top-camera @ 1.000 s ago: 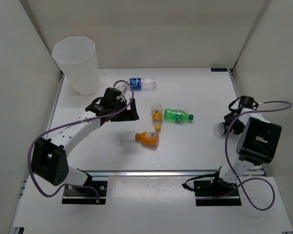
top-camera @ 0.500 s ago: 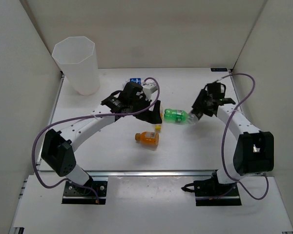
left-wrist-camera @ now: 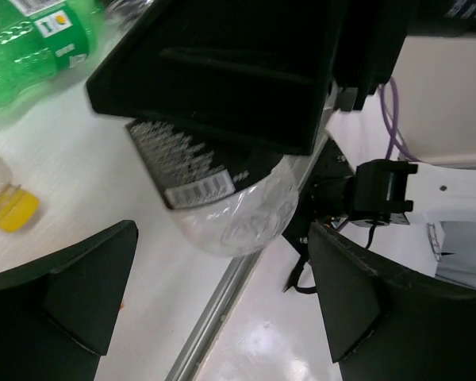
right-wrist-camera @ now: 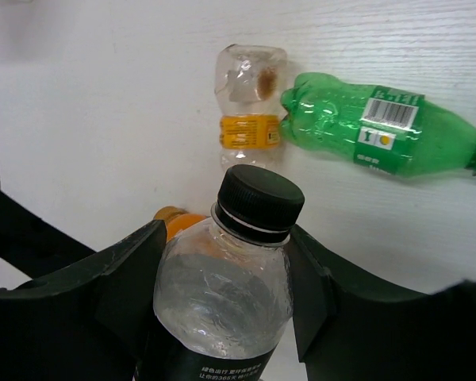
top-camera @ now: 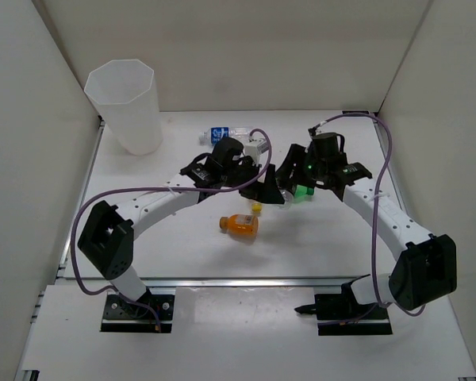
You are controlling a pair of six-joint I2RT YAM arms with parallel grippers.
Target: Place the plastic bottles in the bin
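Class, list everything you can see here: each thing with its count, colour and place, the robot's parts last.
bin: 1, translucent white, far left corner
blue-label bottle: 1, clear, lying at the back
orange bottle: 1, orange, lying towards the front
green bottle: 1, green, lying mid-table
yellow-cap bottle: 1, clear, beside green bottle
black-cap bottle: 1, clear, in right claw
table: 1, white
left claw: 1, black, open
right claw: 1, black, gripping

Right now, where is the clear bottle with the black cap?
The clear black-capped bottle is gripped in the right end effector, over the middle of the table in the top view; the green bottle lies on its side just beyond it.
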